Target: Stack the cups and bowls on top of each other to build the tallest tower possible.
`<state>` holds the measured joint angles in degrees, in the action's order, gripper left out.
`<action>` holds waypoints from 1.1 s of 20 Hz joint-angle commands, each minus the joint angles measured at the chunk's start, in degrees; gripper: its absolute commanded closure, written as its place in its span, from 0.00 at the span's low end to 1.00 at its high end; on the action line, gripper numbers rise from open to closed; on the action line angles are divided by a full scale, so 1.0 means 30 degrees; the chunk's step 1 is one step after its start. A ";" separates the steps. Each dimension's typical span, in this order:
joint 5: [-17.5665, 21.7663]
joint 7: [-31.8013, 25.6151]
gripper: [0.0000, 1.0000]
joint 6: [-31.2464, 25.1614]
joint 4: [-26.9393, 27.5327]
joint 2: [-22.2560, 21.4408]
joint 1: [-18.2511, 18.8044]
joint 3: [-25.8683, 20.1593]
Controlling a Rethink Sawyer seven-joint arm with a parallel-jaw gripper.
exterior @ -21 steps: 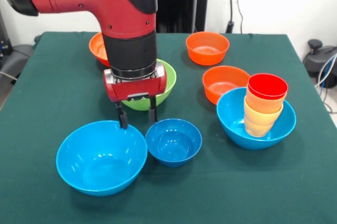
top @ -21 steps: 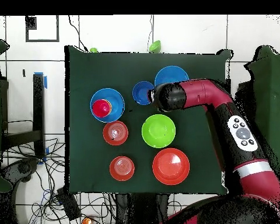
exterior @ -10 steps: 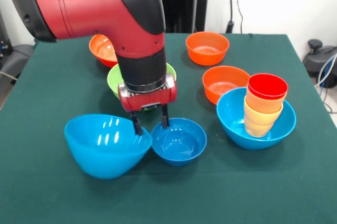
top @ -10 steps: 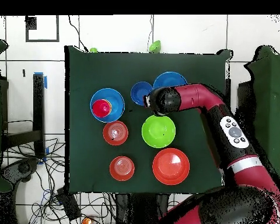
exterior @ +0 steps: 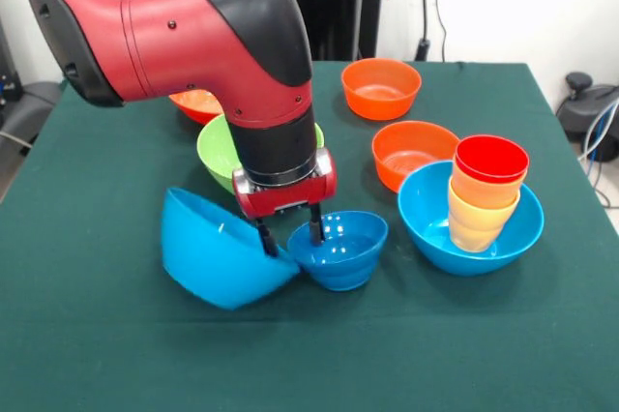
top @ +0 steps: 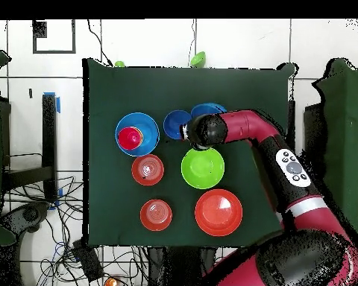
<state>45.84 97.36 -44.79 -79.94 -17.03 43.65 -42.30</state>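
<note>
Nearest the camera in the front view, a large light-blue bowl (exterior: 224, 252) is tipped steeply on its side on the green table (exterior: 87, 335), its glossy opening turned toward my gripper (exterior: 288, 235). My fingers are spread: one dark finger (exterior: 263, 238) lies against that bowl's lowered rim, the other reaches down inside the small dark-blue bowl (exterior: 340, 250), which is tilted too and touches the tipped bowl. Neither rim is actually pinched.

To the right, a second large light-blue bowl (exterior: 471, 219) stands upright and carries the cups: a red cup (exterior: 491, 161) on top, nested into an orange one and pale yellow-orange ones (exterior: 476, 219) below, the column leaning slightly within the bowl.

Behind my wrist, the large green bowl (exterior: 217, 152) is partly hidden by my arm (exterior: 193, 30). Just behind the tower's bowl sits a small orange bowl (exterior: 411, 150); farther back stands another orange bowl (exterior: 381, 87), and a third orange bowl (exterior: 198, 103) shows beneath my arm.

The overhead view shows that third orange bowl (top: 218, 212), the largest, near the base.
</note>
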 commanded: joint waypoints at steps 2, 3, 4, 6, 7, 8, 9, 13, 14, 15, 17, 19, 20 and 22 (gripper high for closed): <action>0.2413 -0.7650 0.00 0.1029 0.1888 0.0526 -0.0452 -0.0554; 0.2489 -0.7736 0.00 0.1010 0.1920 0.0520 -0.0442 -0.0629; 0.2685 -0.7972 0.00 0.1031 0.1897 0.0433 -0.0451 -0.0692; 0.2805 -0.7800 1.00 0.0960 0.1839 0.0374 -0.0426 -0.0759; 0.2776 -0.7631 1.00 0.1060 0.1768 0.0364 -0.0383 -0.0785; 0.2747 -0.7463 1.00 0.1160 0.1698 0.0355 -0.0340 -0.0811; 0.2738 -0.7391 1.00 0.1180 0.1665 0.0356 -0.0309 -0.0856; 0.2786 -0.7315 1.00 0.1327 0.1652 0.0377 -0.0277 -0.0899; 0.2787 -0.7293 1.00 0.1375 0.1646 0.0378 -0.0254 -0.0911; 0.2781 -0.7302 1.00 0.1404 0.1666 0.0390 -0.0245 -0.0921; 0.2763 -0.7304 1.00 0.1345 0.1738 0.0355 -0.0298 -0.0908; 0.2769 -0.7568 1.00 0.1127 0.1837 0.0293 -0.0380 -0.0913; 0.2642 -0.7549 1.00 0.0871 0.1754 0.0072 -0.0415 -0.0905; 0.2175 -0.7332 1.00 0.0110 0.1450 -0.0628 -0.0535 -0.0914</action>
<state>49.03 93.31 -44.79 -78.71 -17.57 43.67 -44.51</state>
